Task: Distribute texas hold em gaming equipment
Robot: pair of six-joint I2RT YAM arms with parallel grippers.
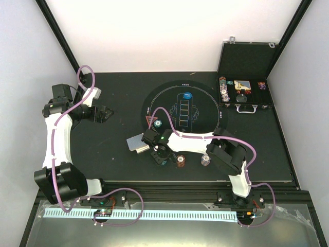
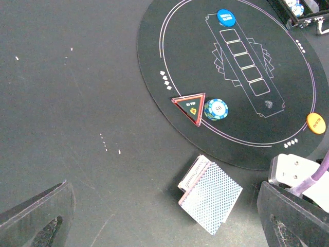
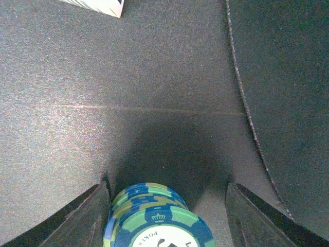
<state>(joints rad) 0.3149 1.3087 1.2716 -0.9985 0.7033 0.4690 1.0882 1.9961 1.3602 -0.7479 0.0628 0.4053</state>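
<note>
A stack of green-and-blue poker chips (image 3: 154,218) stands on the table between the fingers of my right gripper (image 3: 167,198). The jaws are open: the left finger touches the stack and a gap shows at the right finger. From above, this gripper (image 1: 160,156) is just off the mat's near edge, beside a brown-red chip stack (image 1: 180,161) and a whitish one (image 1: 205,161). A deck of cards (image 2: 211,198) lies left of it. On the round mat (image 2: 169,56) sit a red triangle (image 2: 190,107), a green chip (image 2: 216,109), a blue button (image 2: 225,17) and an orange button (image 2: 316,123). My left gripper (image 1: 108,114) hangs open and empty at the far left.
An open black case (image 1: 244,98) with more chips and pieces stands at the back right. The right arm's white link (image 1: 193,141) crosses the mat's near edge. White walls close in the table on both sides and behind.
</note>
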